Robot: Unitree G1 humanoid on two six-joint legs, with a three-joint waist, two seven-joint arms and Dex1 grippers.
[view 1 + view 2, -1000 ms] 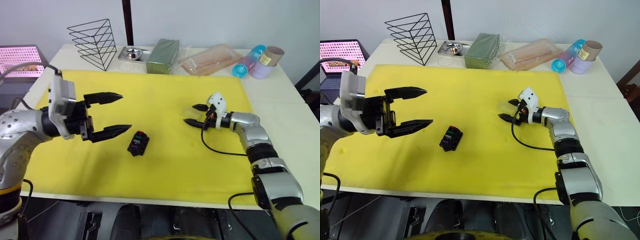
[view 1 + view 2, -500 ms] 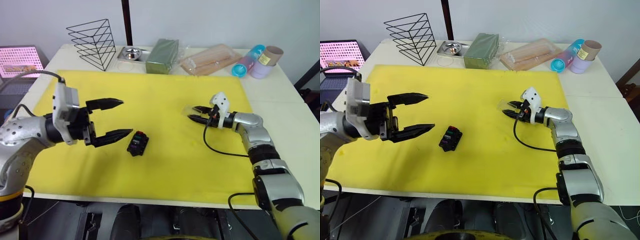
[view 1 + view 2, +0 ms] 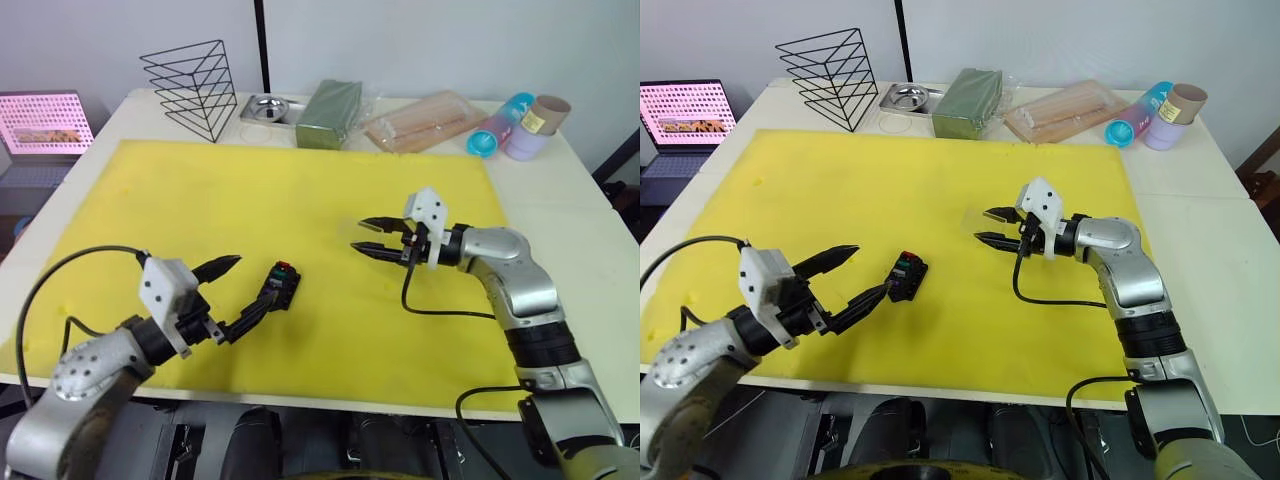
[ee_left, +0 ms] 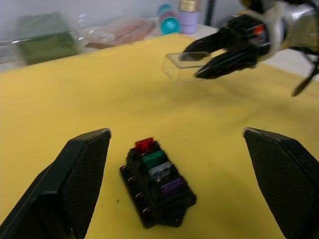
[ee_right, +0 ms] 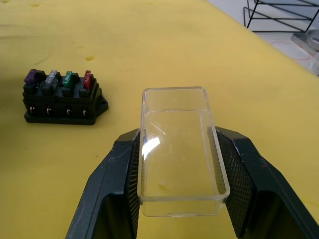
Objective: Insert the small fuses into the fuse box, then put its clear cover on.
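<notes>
Right pincer [image 5: 178, 199] was clamped on the clear cover [image 5: 177, 149] mid-frame, fuse box [image 3: 279, 288] sat lower centre with all four small fuses [image 4: 155, 166] seated, left pincer [image 3: 235, 293] gaped wide beside it

I can read no text, label, brand or number on anything around my claws; the laptop screen's marks are too small.

Bright, even light — soft shadows; glare on the clear cover [image 5: 179, 149].
</notes>
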